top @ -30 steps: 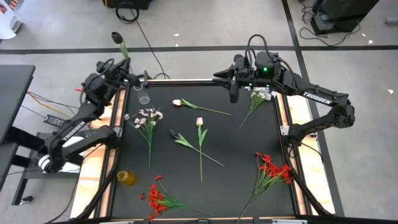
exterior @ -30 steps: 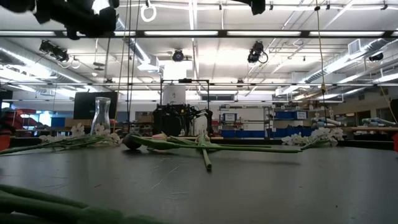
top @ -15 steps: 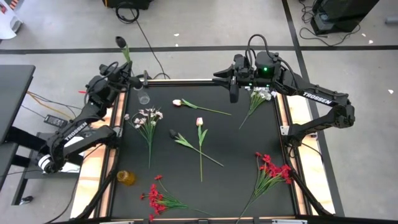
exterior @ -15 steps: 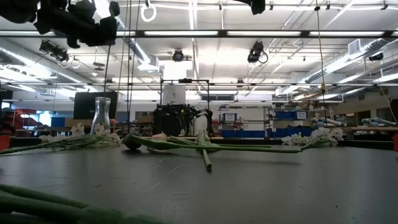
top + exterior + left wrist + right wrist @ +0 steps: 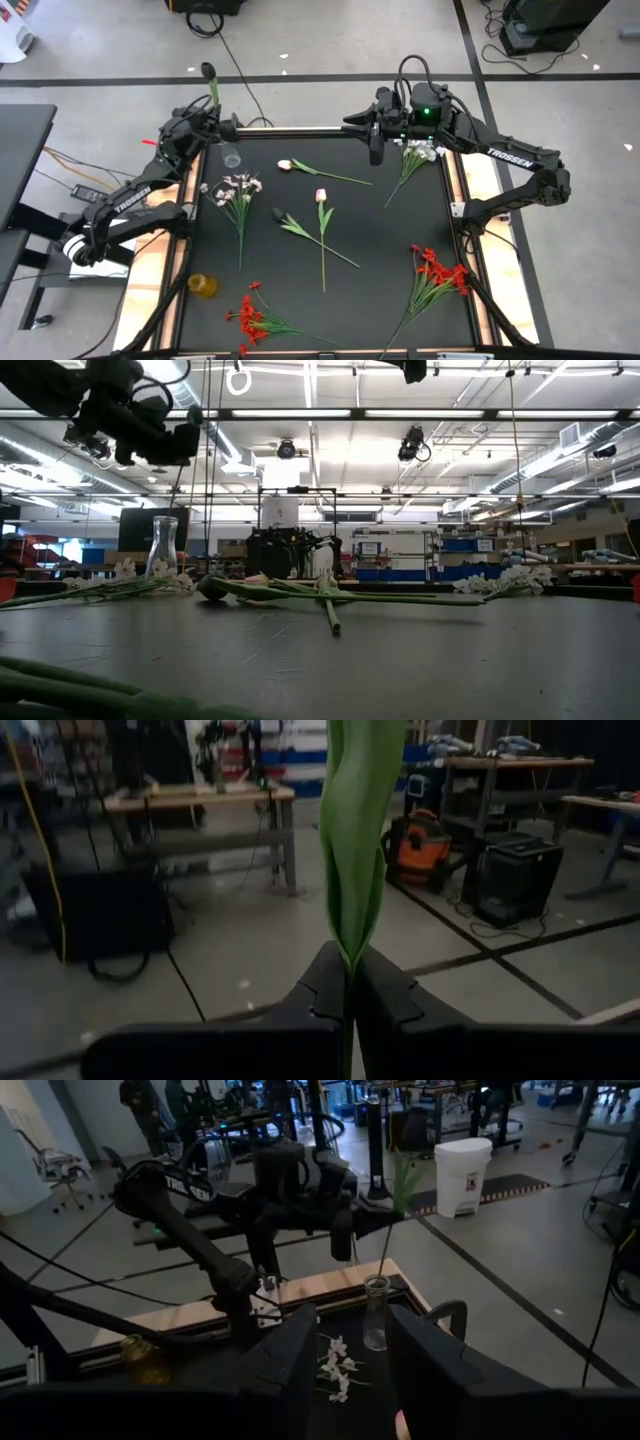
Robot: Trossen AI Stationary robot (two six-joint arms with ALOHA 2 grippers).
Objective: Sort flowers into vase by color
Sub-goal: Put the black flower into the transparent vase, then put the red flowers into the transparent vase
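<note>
My left pincer [image 5: 212, 122] is clamped on a tulip stem [image 5: 352, 860] above the clear vase [image 5: 232, 157]. My right pincer [image 5: 374, 150] waits apart over the surface [image 5: 380, 240].

White bin [image 5: 463, 1168] on floor; orange vacuum [image 5: 421, 842] beside tables.

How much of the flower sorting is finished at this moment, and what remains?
Nothing looks sorted yet: the clear vase stands empty of blooms. In hand: the left gripper is shut on a green-stemmed tulip, held over the vase with its stem end at the mouth. Left on the table: three tulips, two white sprays and two red sprays. The right gripper waits open.
</note>
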